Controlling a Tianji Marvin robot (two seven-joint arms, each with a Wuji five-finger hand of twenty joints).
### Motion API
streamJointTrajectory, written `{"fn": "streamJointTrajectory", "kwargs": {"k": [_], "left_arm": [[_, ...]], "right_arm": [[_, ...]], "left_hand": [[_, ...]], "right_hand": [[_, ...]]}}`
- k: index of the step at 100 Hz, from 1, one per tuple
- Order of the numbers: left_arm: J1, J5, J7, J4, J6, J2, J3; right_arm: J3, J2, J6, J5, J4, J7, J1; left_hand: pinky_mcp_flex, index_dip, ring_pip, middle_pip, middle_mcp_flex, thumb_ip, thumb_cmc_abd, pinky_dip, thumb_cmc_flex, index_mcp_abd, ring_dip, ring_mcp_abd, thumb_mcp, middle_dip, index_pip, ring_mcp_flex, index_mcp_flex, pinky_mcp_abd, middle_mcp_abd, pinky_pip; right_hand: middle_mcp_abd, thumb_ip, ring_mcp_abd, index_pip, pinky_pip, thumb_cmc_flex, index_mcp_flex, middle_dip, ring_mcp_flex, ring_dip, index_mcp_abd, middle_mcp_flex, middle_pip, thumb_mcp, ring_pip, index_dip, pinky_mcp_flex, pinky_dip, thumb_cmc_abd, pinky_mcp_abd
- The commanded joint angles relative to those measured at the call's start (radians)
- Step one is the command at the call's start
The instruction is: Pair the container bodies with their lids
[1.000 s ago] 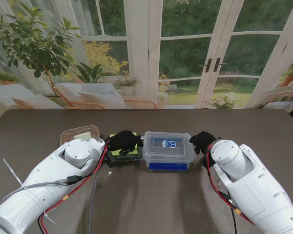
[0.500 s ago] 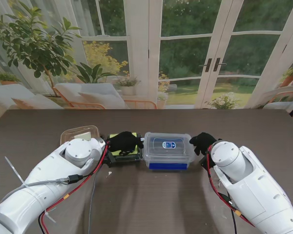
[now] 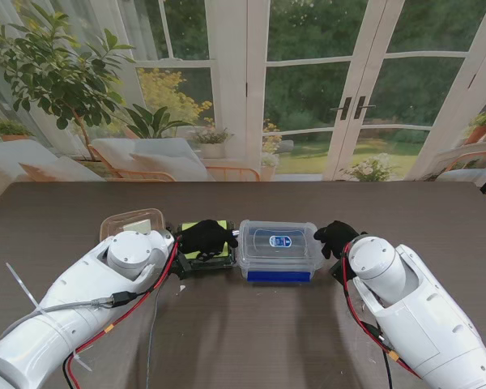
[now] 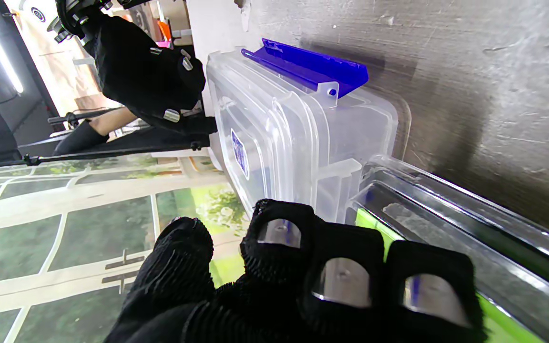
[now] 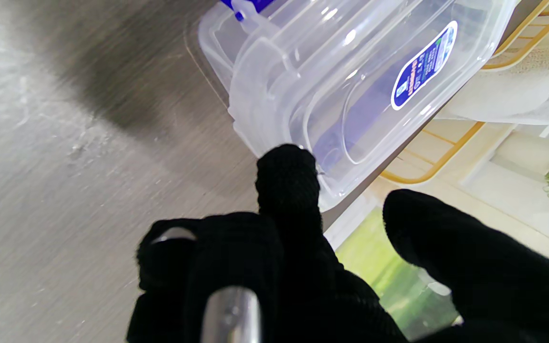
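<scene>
— What's nearest to me?

— Both hands. The left hand lies on the green-lidded container, fingers curled together over its lid; whether it grips, I cannot tell. The right hand sits just beside the clear box, fingers loosely apart, one fingertip at its corner.

— And farther off?

— A clear container with a pale piece in it, left, behind the left arm.

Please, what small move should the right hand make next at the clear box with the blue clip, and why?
Probably ease the right hand a little toward the clear box. One of its fingers is at the box's corner while the others are curled back from it, so it has no hold yet. The left hand rests on the green-lidded container on the other side.
</scene>
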Motion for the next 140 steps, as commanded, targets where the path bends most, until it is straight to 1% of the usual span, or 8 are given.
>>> {"fn": "streamJointTrajectory", "kwargs": {"k": [1,26,47,59,96,115,127,140], "left_arm": [[0.007,0.003,-0.028,-0.006,0.01,-0.003,0.001],[0.017,0.014,-0.025,-0.023,0.02,0.004,-0.007],[0.041,0.035,-0.009,-0.079,0.037,0.019,-0.035],[0.046,0.044,-0.004,-0.09,0.048,0.022,-0.047],[0.058,0.058,-0.019,-0.103,0.077,0.033,-0.062],[0.068,0.072,-0.031,-0.123,0.098,0.043,-0.072],[0.078,0.076,-0.02,-0.134,0.099,0.044,-0.083],[0.083,0.072,0.001,-0.139,0.083,0.039,-0.089]], "right_arm": [[-0.016,-0.018,-0.011,0.008,-0.003,0.021,-0.008],[-0.027,-0.018,-0.017,-0.002,0.002,0.02,-0.003],[-0.032,-0.018,-0.013,-0.006,0.001,0.02,-0.004],[-0.034,-0.017,-0.011,-0.007,-0.001,0.023,-0.004],[-0.037,-0.016,-0.01,-0.008,-0.002,0.025,-0.005],[-0.036,-0.015,-0.007,-0.007,-0.005,0.029,-0.008],[-0.036,-0.015,-0.008,-0.006,-0.005,0.027,-0.008],[-0.035,-0.016,-0.012,-0.008,-0.005,0.025,-0.009]], "left_hand": [[0.035,0.011,0.045,0.01,0.015,0.005,0.042,-0.006,-0.01,-0.051,-0.002,-0.016,-0.021,-0.002,0.003,0.03,0.017,-0.016,0.002,0.26],[0.035,0.012,0.043,0.009,0.015,0.004,0.041,-0.006,-0.011,-0.054,-0.002,-0.013,-0.022,-0.002,0.005,0.029,0.021,-0.014,0.003,0.259],[0.035,0.012,0.042,0.008,0.015,0.004,0.042,-0.006,-0.015,-0.054,-0.002,-0.013,-0.023,-0.001,0.005,0.029,0.022,-0.014,0.001,0.259],[0.035,0.012,0.042,0.009,0.015,0.005,0.041,-0.005,-0.015,-0.055,-0.002,-0.013,-0.023,-0.001,0.006,0.03,0.024,-0.013,0.0,0.259],[0.035,0.012,0.042,0.007,0.015,0.005,0.042,-0.005,-0.017,-0.057,-0.002,-0.013,-0.023,-0.001,0.006,0.03,0.024,-0.012,0.003,0.259],[0.035,0.012,0.041,0.006,0.015,0.004,0.042,-0.004,-0.018,-0.057,-0.002,-0.012,-0.023,-0.002,0.006,0.029,0.024,-0.012,0.004,0.259],[0.034,0.012,0.038,0.003,0.015,0.004,0.042,-0.005,-0.018,-0.058,-0.002,-0.007,-0.023,-0.002,0.007,0.029,0.025,-0.011,0.006,0.258],[0.034,0.013,0.037,0.003,0.015,0.005,0.041,-0.005,-0.02,-0.059,-0.002,-0.006,-0.023,-0.002,0.009,0.029,0.03,-0.01,0.006,0.257]], "right_hand": [[0.088,-0.018,-0.054,0.059,0.23,-0.035,0.028,-0.006,0.013,-0.012,-0.193,0.056,0.002,-0.009,0.034,0.019,0.577,-0.023,0.017,-0.007],[0.087,-0.018,-0.054,0.061,0.229,-0.037,0.026,-0.007,0.013,-0.014,-0.195,0.053,0.003,-0.011,0.03,0.02,0.576,-0.03,0.018,-0.005],[0.086,-0.017,-0.053,0.062,0.229,-0.037,0.022,-0.007,0.013,-0.015,-0.192,0.051,0.003,-0.012,0.027,0.021,0.575,-0.036,0.019,-0.003],[0.086,-0.016,-0.053,0.063,0.229,-0.035,0.02,-0.008,0.013,-0.016,-0.191,0.051,0.003,-0.007,0.027,0.021,0.575,-0.038,0.017,-0.003],[0.085,-0.017,-0.053,0.066,0.227,-0.036,0.014,-0.009,0.013,-0.017,-0.188,0.048,0.003,-0.006,0.026,0.023,0.574,-0.042,0.016,-0.001],[0.085,-0.017,-0.052,0.068,0.226,-0.035,0.012,-0.009,0.013,-0.017,-0.186,0.045,0.003,-0.007,0.024,0.024,0.574,-0.043,0.018,0.0],[0.087,-0.017,-0.052,0.069,0.226,-0.036,0.011,-0.009,0.013,-0.017,-0.187,0.045,0.003,-0.007,0.024,0.024,0.574,-0.044,0.017,0.0],[0.087,-0.017,-0.052,0.071,0.225,-0.037,0.012,-0.01,0.013,-0.018,-0.187,0.045,0.004,-0.008,0.024,0.024,0.574,-0.045,0.018,0.001]]}}
